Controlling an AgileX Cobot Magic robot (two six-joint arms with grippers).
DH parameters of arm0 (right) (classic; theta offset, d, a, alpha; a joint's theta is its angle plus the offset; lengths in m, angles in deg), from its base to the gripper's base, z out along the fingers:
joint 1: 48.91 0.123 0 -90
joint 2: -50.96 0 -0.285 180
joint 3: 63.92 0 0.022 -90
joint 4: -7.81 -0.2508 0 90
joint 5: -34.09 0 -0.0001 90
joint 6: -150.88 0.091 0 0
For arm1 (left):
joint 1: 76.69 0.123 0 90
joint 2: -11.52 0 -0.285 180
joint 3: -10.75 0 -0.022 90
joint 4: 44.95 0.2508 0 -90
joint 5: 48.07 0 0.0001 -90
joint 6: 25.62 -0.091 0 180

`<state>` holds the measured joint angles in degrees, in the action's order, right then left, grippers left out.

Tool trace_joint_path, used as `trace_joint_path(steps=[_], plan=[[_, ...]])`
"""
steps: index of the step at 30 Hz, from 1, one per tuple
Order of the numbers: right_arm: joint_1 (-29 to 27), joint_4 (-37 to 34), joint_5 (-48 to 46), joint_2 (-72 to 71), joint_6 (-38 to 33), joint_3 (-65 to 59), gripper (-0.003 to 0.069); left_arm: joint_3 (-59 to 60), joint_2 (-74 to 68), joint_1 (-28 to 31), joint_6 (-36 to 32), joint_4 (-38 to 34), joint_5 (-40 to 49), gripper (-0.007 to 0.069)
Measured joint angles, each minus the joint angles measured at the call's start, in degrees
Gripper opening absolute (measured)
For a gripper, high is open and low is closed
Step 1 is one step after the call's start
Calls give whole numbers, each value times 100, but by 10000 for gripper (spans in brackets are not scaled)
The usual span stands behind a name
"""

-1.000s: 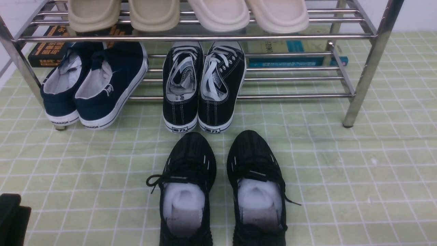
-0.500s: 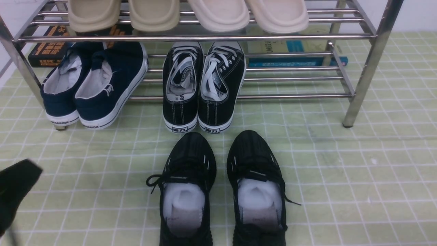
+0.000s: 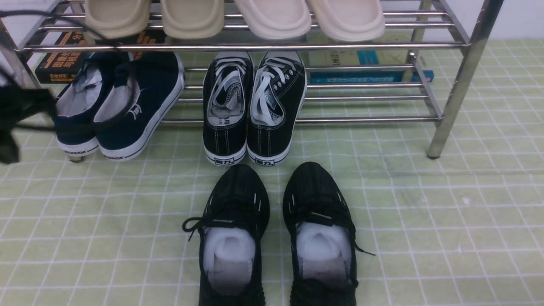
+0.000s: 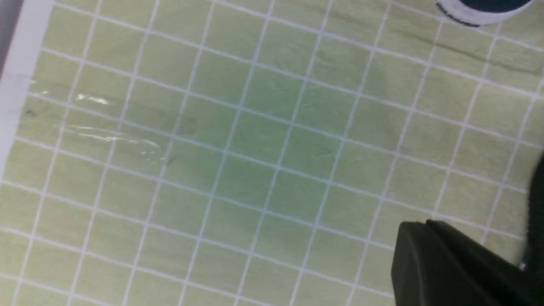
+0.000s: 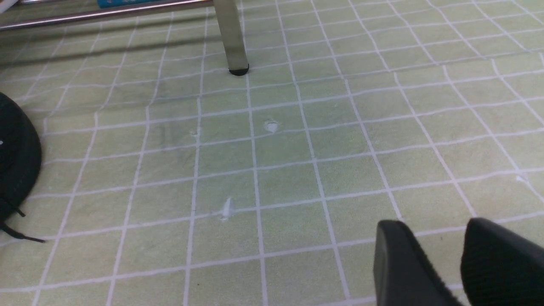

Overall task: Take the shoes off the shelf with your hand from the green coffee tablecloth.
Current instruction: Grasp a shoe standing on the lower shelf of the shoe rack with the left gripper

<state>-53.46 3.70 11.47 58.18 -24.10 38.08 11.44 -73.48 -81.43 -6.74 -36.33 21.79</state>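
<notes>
Green tablecloth (image 3: 425, 212), black canvas shoes (image 3: 265, 127) on shelf (image 3: 461, 85); left jaws closed — empty, right jaws slightly parted

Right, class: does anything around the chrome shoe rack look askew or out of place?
The navy slip-on shoes with white soles sit skewed on the chrome rack's lower tier, heels overhanging its front bar; the black canvas lace-up sneakers beside them sit straighter.

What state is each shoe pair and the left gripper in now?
black canvas sneakers, on the lower tier of the shelf, untouched.
navy slip-ons, on the lower tier, heels overhanging.
black knit sneakers, on the tablecloth, stuffed white.
beige slippers, on the top tier.
left gripper, shut, empty.
</notes>
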Motion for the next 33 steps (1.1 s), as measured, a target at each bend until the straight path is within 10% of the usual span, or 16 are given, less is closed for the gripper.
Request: trace_joint_path(steps=[9, 25, 33], plan=[[0, 0, 0, 0, 0, 0, 237, -373, -1038, -1683, 909, -186, -1030, 41], [0, 0, 0, 0, 0, 0, 237, -1270, -2470, -1733, 1238, -513, -2081, 388], [0, 0, 0, 0, 0, 0, 237, -1327, -2672, -1733, 1238, -504, -2576, 440]])
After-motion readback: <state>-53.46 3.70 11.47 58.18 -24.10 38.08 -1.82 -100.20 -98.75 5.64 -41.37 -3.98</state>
